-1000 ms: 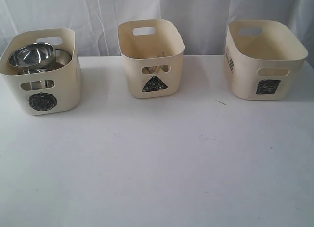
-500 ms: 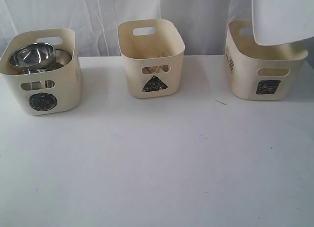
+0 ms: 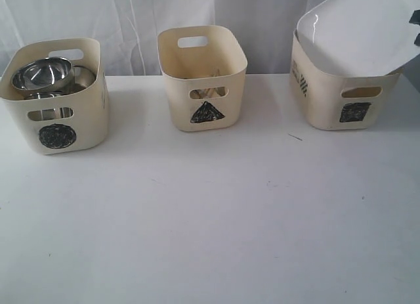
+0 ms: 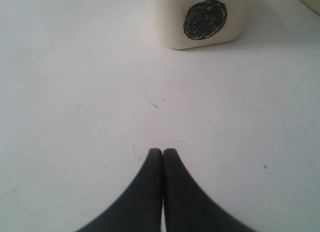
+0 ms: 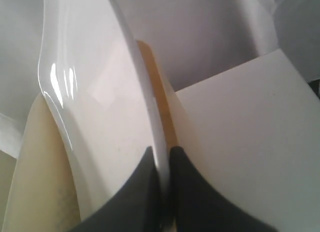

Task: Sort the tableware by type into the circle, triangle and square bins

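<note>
**Plate partly inside the square bin**

Your right gripper [image 5: 161,154] is clenched on the rim of the large white plate [image 3: 359,35], which leans tilted with its lower edge inside the square bin [image 3: 325,104]. Next, likely: release it. Your left gripper [image 4: 163,153] is closed, empty.

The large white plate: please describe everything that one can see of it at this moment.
The large white plate is glossy and smooth, probably ceramic, rounded-square with a shallow raised rim. It stands tilted, hollow face toward the exterior camera, its lower edge down inside the square bin and its upper part above the bin's rim. The right gripper holds it, jaws shut on its edge. Whether it rests on the bin's floor is hidden.
</note>
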